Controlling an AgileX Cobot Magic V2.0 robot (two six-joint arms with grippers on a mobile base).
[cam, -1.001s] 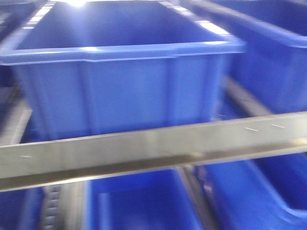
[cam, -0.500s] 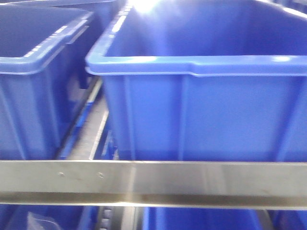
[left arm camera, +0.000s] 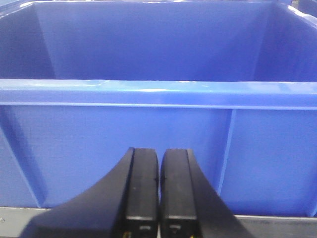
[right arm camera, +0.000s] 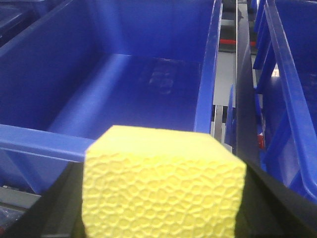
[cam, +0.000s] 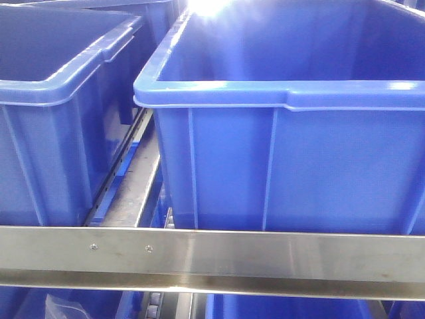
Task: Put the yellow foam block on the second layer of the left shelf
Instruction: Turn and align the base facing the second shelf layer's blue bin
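Two blue bins [right arm camera: 124, 94] lie beyond the yellow foam block [right arm camera: 163, 188].

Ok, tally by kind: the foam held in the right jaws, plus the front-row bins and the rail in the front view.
yellow foam block: 1
blue bins: 2, the left bin and the right bin
steel rail: 1
Total: 4

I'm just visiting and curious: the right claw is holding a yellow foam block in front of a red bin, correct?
Not red: the bin is blue. The right wrist view shows the right claw holding the yellow foam block in front of it.
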